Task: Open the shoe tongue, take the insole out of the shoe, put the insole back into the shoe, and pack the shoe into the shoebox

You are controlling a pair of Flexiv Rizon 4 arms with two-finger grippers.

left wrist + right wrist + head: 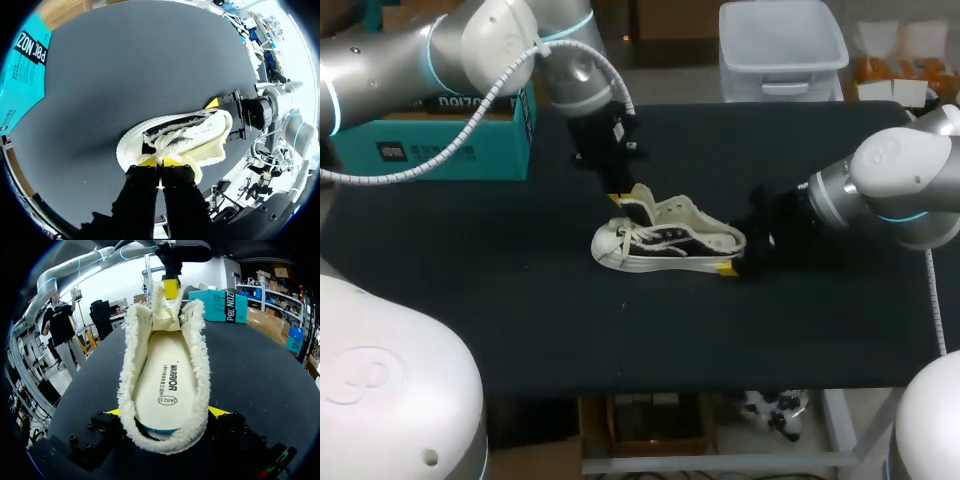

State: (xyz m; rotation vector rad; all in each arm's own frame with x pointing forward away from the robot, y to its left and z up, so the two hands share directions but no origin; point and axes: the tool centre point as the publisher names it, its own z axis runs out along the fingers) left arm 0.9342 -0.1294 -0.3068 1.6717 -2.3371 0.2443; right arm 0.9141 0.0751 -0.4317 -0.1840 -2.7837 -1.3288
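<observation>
**Tongue pulled up, insole in plain sight**

A black table (470, 300) fills the workspace, and the teal shoebox (430, 140) sits at its back left, well apart from the action. The shoe (665, 245) stands sole-down near the middle. Its long axis runs across in front of me, toe to my left and heel to my right.

It's a black-and-white lace-up sneaker with a white rubber toe cap, a creamy fleece lining and a shaggy collar.

My left arm comes down from behind, over the laces. The left gripper (160, 161) is pinched tight on the tongue (167, 310), its yellow tips nearly together, holding the flap upright and clear of the throat.

My right arm comes in low from the heel end. The right gripper (167, 412) straddles the heel with one yellow tip pressed on each side. I read that as clamped on the shoe, steadying it.

Looking down the right wrist view, the mouth is wide open and the insole (167, 385) lies flat inside. It is pale, with print on it, and runs straight away from the right gripper toward the lifted tongue.

So the tongue step looks done and the insole is not yet out. My judgement is that the right arm is nearer the opening, but it would have to let go of the heel to reach in along that axis
</observation>
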